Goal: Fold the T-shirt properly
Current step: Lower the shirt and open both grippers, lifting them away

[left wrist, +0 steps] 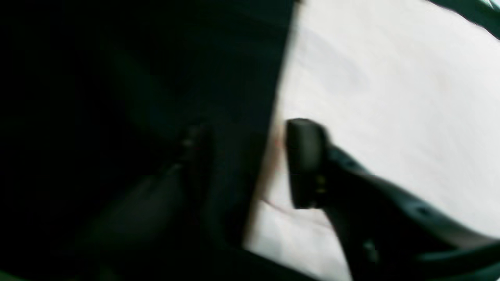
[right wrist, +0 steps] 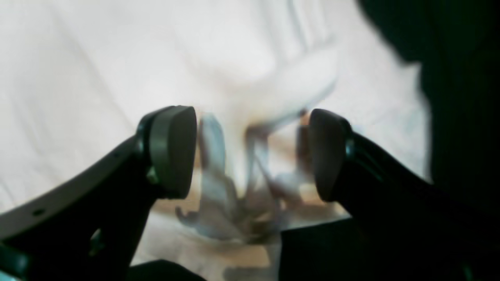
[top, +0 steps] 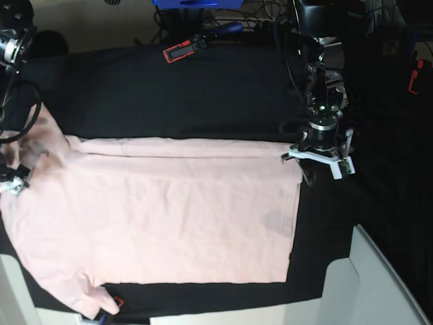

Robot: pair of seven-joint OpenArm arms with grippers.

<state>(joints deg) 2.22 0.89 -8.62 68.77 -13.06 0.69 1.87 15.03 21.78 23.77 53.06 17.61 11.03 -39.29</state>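
The pale pink T-shirt (top: 169,210) lies spread flat on the black table cloth (top: 203,95), plain side up. My left gripper (top: 306,162) is at the shirt's far right corner. In the left wrist view it (left wrist: 250,164) is open and straddles the shirt's edge (left wrist: 371,97), one finger (left wrist: 304,164) over the fabric, the other over the cloth. My right gripper (top: 13,179) is at the shirt's left end by the sleeve. In the right wrist view it (right wrist: 250,156) is open, with bunched, blurred fabric (right wrist: 242,187) between its pads.
A red and black tool (top: 193,46) and a blue object (top: 196,3) lie at the table's far side. A white surface (top: 379,284) stands at the lower right. A small red item (top: 118,302) sits by the shirt's near left sleeve.
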